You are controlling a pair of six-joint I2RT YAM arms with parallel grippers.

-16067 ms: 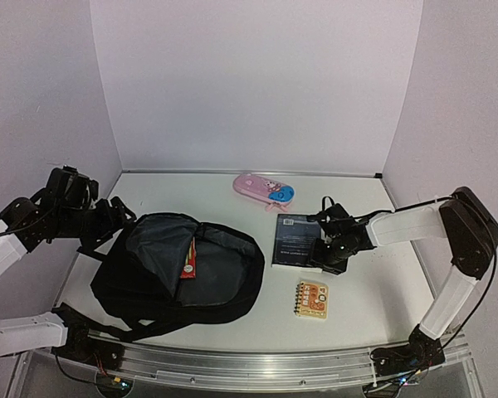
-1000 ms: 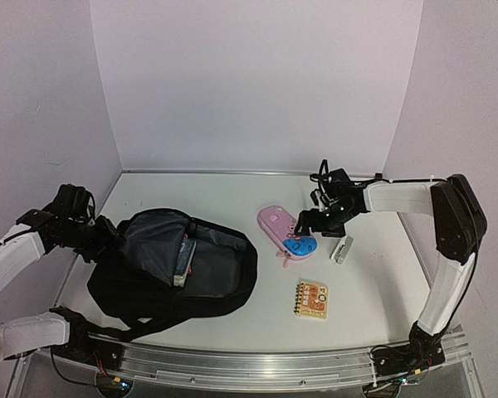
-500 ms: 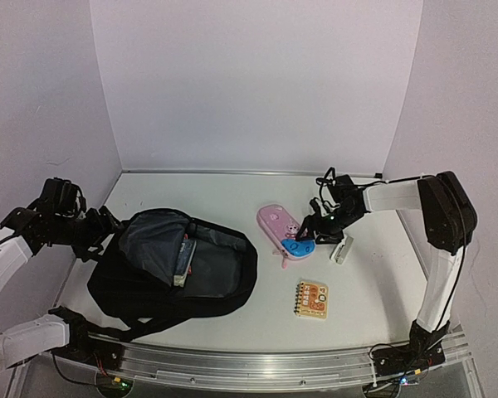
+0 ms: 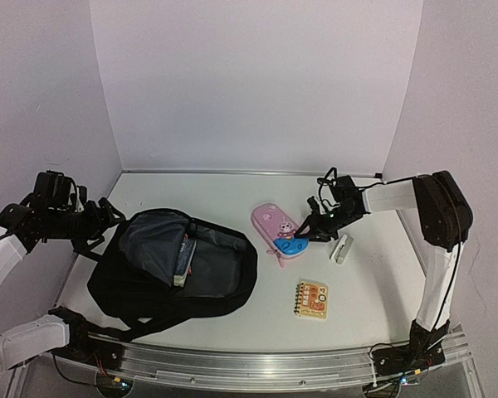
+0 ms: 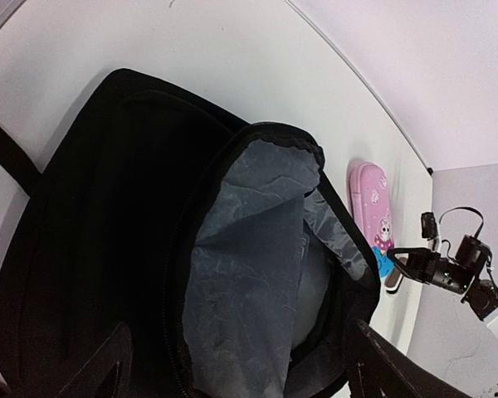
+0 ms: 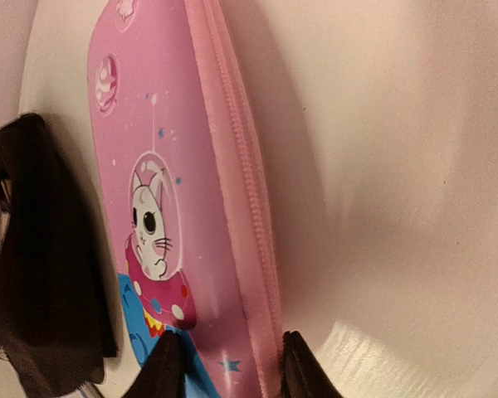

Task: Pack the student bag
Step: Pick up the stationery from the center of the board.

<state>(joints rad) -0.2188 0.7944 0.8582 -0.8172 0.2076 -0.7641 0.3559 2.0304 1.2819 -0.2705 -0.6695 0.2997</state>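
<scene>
The student bag (image 4: 174, 274) lies open on the table (image 4: 199, 195) toward 9 o'clock. The left gripper (image 4: 100, 217) hovers at its 10 o'clock, jaws apart. The right gripper (image 4: 309, 232) has its jaws clamped on one end of the pink pencil case (image 4: 275, 225), at the bag's 3 o'clock. Gripped off-centre, the case may pivot or slip when lifted; the unheld bag mouth may sag and block insertion.

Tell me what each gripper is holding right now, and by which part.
The right gripper pinches the pink pencil case at its blue end, across the zipper edge. The left gripper is open over the student bag, holding nothing.
</scene>
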